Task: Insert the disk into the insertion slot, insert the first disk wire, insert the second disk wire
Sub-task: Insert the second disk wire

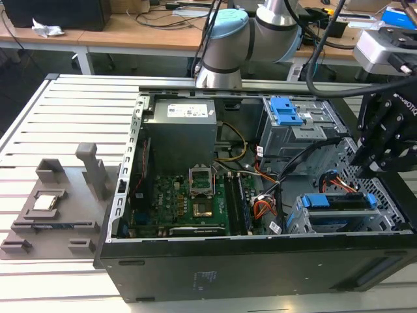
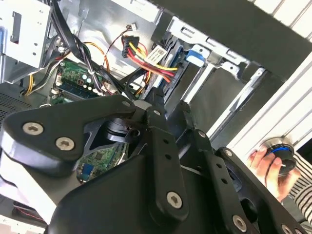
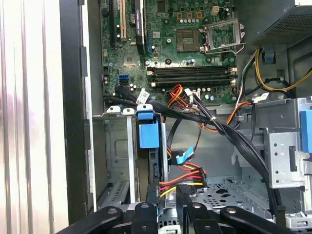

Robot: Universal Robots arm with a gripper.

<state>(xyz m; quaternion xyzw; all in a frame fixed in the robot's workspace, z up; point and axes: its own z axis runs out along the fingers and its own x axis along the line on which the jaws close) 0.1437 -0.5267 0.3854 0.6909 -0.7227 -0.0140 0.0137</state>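
Hovering inside the open black steel computer case (image 1: 228, 274), the black linked pincer (image 1: 360, 166) of the grey and pale-blue robot arm (image 1: 225, 45) works at the drive end of the chassis. Just below and ahead of its tip stands the insertion slot (image 1: 296, 225), a boxy silver metal cage with perforated walls. The disk (image 1: 339, 201), a flat drive framed by a bright blue plastic carrier, already sits inside it, so we judge the first step done and a wire step in hand. Close beside the tip, a bundle of red, yellow and black wires (image 3: 185, 176) runs toward the disk's near edge. The pincer is partly apart; whether it is clamped on a plug we cannot tell. We judge that the step goes well if the plug is held square to the disk's socket and pushed straight along it, with the thick black cables (image 3: 219, 129) crossing ahead of the pincer kept from snagging.

Surface and room: the case rests on a white slatted metal table (image 1: 65, 117); behind the arm stand wooden workbenches (image 1: 130, 32); well apart from the pincer, across the case, grey plastic fixtures (image 1: 55, 202) lie on the table. In the second wrist view a person's hand (image 2: 265, 163) rests on a round blue-ringed knob (image 2: 280, 148) outside the case.
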